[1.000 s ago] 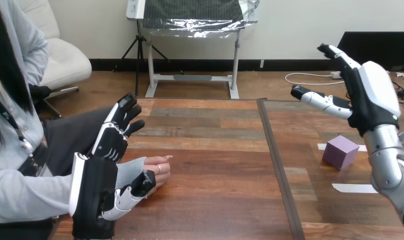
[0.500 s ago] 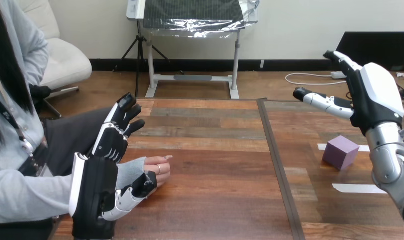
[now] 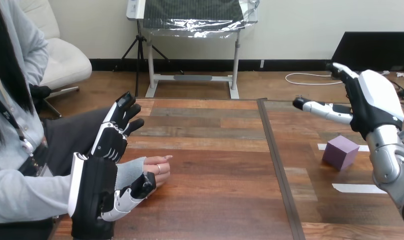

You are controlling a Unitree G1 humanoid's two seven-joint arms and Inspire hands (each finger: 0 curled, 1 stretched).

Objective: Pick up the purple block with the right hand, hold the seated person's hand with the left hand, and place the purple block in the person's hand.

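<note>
Right hand (image 3: 375, 102): lower and a little further toward the view's right than a second ago. It is held in the air above the far right part of the desk (image 3: 215, 175), white-shelled back toward the camera. Its fingers are straight and close together, the thumb stretched toward the view's left, holding nothing. The silver forearm runs down to the bottom right corner and is cut off there.

Purple block (image 3: 341, 152): unmoved. It sits on the desk below the right hand and clear of it, one corner toward the camera.

White tape strips: one (image 3: 356, 188) lies nearer the camera, apart from the block. Another (image 3: 362, 148) lies beyond, its middle hidden behind the block.

Left hand (image 3: 97, 187): unchanged, at the desk's near left edge, back toward the camera. Its fingers (image 3: 114, 130) are straight, pointing up and away. Its thumb (image 3: 134, 192) is bent inward on the near side of the person's hand. The hand is open, closed round nothing.

Person's hand (image 3: 157, 166): unmoved. It lies on the desk just right of the left hand, fingers loosely curled, with a grey sleeve (image 3: 129, 172) covering its base. The wrist is hidden behind the back of the left hand. Whether the thumb touches the person's hand cannot be made out.
</note>
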